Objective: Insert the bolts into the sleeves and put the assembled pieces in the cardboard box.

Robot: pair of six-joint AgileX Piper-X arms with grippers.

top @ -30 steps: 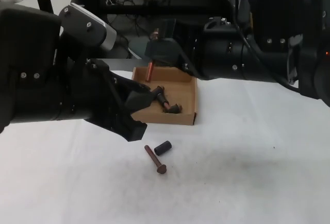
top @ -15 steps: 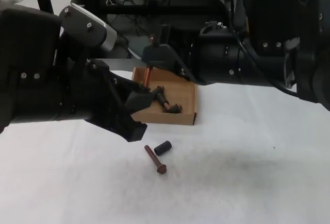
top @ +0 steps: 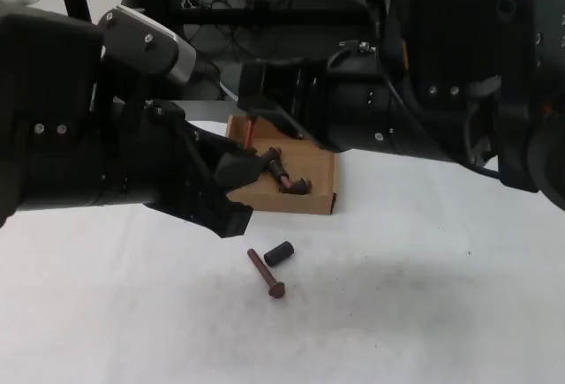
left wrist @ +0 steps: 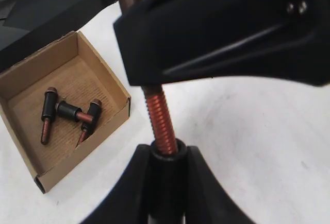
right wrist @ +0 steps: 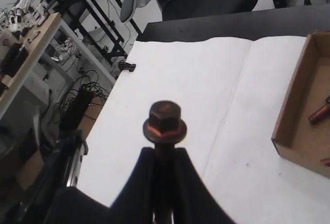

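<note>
**A:** What do you see at the left side?

**B:** The left gripper (left wrist: 166,154). Its two fingers press from both sides on a black sleeve (left wrist: 166,193) and hold it above the bench (top: 424,269), which has a white cover.

**A:** Is there something in this sleeve?

**B:** Yes, a copper-coloured bolt (left wrist: 159,118). Its threaded end sits in the mouth of the sleeve, and the two are in one line. I cannot tell how deep it goes.

**A:** And where is the cardboard box (top: 296,200)?

**B:** In the high view it stands near the middle of the bench, just beyond the left gripper. Three assembled pieces (left wrist: 69,110) lie close together on its floor. Each one is a bolt inside a black sleeve.

**A:** Does anything lie on the cover itself?

**B:** Yes. On the near side of the box a loose bolt (top: 265,273) lies flat on the cover. A loose sleeve (top: 279,252) lies just beside it. Both are apart from the box. I cannot tell if they touch each other.

**A:** What is at the right?

**B:** The right gripper (right wrist: 164,157). Its arm comes from the right side, and the gripper is above the far corner of the box. Its fingers pinch the shank of the same bolt, just under the hexagonal head, so both grippers meet at this one piece.
</note>
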